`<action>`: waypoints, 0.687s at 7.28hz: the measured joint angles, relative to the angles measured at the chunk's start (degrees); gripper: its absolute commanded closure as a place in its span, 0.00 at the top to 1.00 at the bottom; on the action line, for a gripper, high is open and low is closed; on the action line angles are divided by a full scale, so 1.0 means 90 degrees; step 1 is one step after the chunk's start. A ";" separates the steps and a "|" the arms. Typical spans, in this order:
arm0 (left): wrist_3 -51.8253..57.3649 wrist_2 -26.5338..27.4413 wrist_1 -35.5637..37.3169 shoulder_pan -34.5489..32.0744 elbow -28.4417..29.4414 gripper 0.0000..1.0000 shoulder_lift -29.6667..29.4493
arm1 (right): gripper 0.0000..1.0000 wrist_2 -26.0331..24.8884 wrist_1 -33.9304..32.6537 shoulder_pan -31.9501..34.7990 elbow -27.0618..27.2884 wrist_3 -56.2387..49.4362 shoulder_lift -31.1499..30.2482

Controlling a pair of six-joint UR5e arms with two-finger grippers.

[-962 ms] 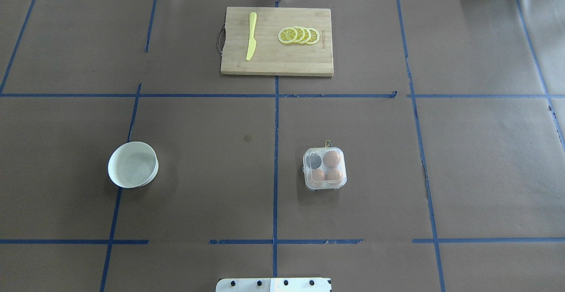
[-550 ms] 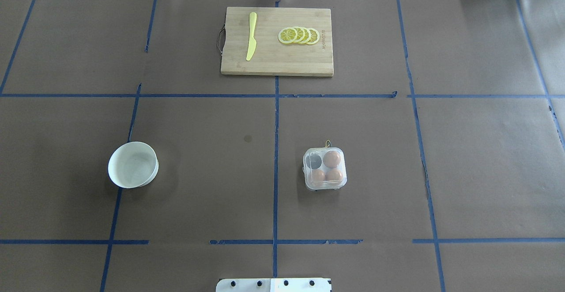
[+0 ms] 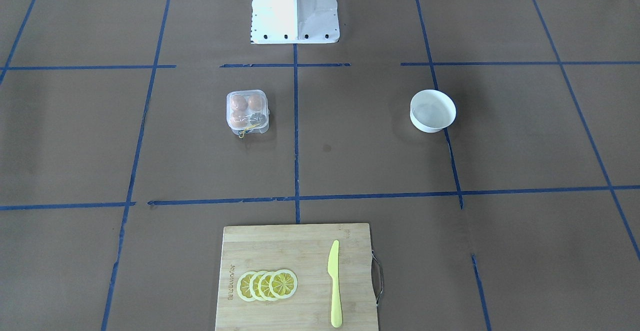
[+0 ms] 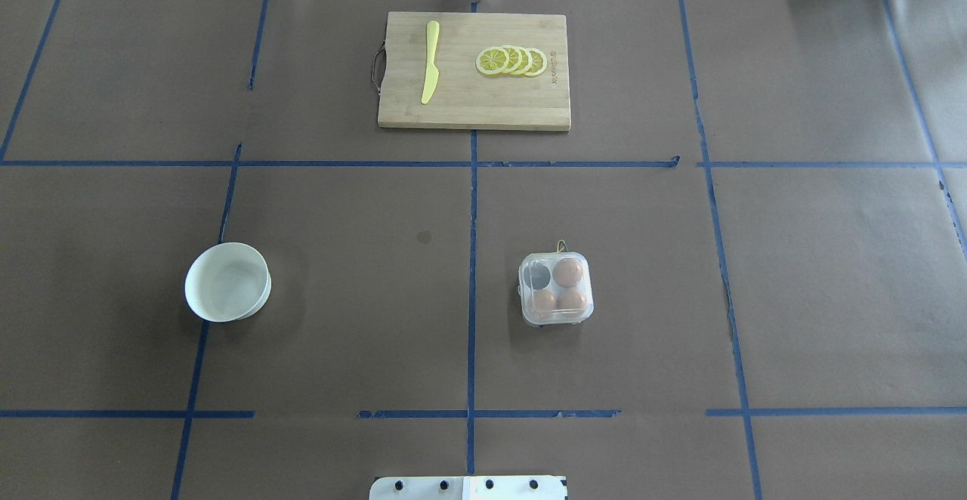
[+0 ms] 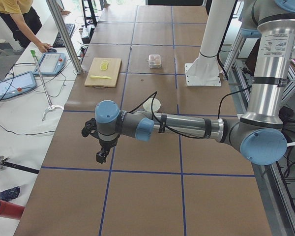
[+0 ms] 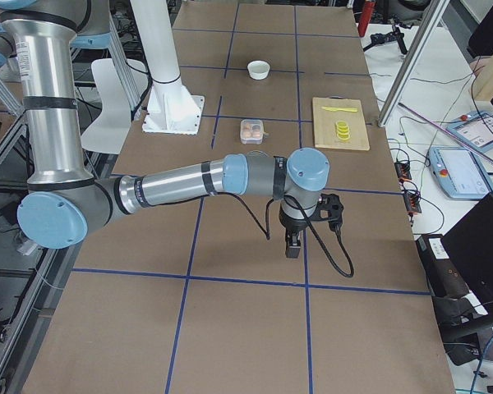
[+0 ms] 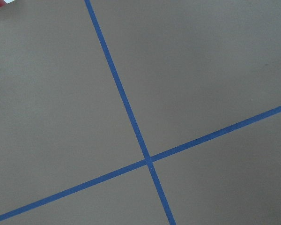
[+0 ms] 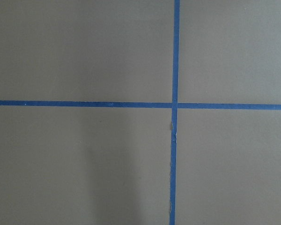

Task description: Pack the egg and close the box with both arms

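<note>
The clear box [image 4: 555,289] stands right of the table's middle, but left of it in the front view [image 3: 247,111]. Three brown eggs sit in its cups, one at the far right [image 4: 567,272] and two at the near side [image 4: 544,301]; I cannot tell them apart. The fourth cup [image 4: 537,277] looks dark and holds no egg. The lid seems to lie down over the cups. My left gripper [image 5: 102,155] and right gripper [image 6: 293,246] hang over bare table far from the box, and show only in the side views. I cannot tell if they are open or shut.
A white bowl [image 4: 227,282] stands at the left, with nothing seen in it. A wooden cutting board [image 4: 474,100] with a yellow knife [image 4: 430,62] and lemon slices [image 4: 512,61] lies at the far middle. The white pedestal base [image 3: 294,6] is at the near edge.
</note>
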 measured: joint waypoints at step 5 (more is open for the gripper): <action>-0.0016 -0.0018 -0.0019 0.0019 -0.0010 1.00 0.0087 | 1.00 0.0023 0.0024 -0.0165 -0.0001 0.0000 -0.0025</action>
